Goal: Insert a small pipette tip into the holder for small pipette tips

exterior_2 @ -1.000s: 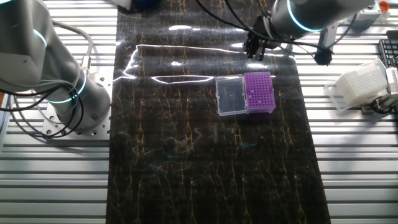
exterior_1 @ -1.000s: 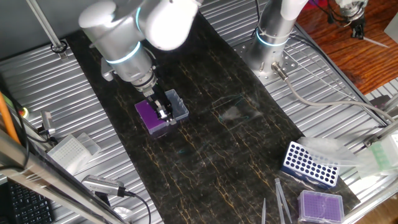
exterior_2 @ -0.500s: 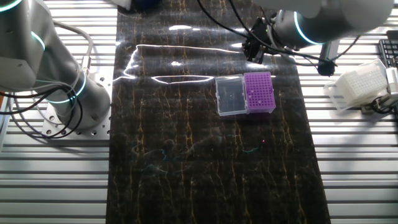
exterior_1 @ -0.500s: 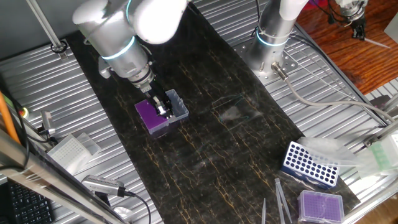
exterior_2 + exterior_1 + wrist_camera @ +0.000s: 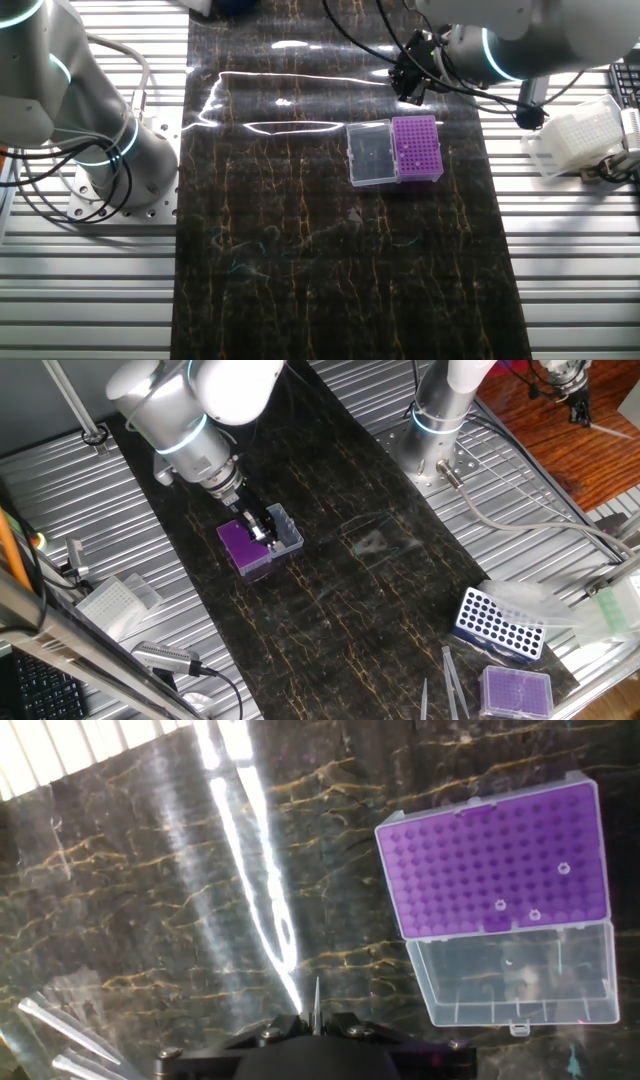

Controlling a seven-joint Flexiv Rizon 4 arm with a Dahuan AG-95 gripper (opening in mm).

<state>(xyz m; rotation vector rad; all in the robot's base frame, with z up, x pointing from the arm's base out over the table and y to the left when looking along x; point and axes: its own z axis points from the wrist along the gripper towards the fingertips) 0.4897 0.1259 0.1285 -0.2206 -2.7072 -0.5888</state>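
Note:
In the hand view my gripper (image 5: 314, 1018) is at the bottom edge, shut on the small pipette tip (image 5: 316, 994), a thin clear needle pointing up from between the fingers. The deep-purple holder (image 5: 495, 868) lies at the upper right, its clear lid (image 5: 515, 972) open beside it, well to the right of the tip. Three tips sit in its holes. In one fixed view the gripper (image 5: 262, 532) hangs at the holder (image 5: 243, 546). In the other fixed view the gripper (image 5: 408, 85) is above and behind the holder (image 5: 416, 148).
A blue-and-white rack (image 5: 497, 624) and a paler lilac rack (image 5: 515, 690) stand at the mat's far corner. A white rack (image 5: 580, 140) sits off the mat. A second arm's base (image 5: 90, 150) stands beside the mat. Loose clear tips (image 5: 60, 1030) lie near the gripper.
The arm's upper body has swung and tilted a little while the gripper stayed near the purple holder, shifting only slightly. The tip stays in the gripper.

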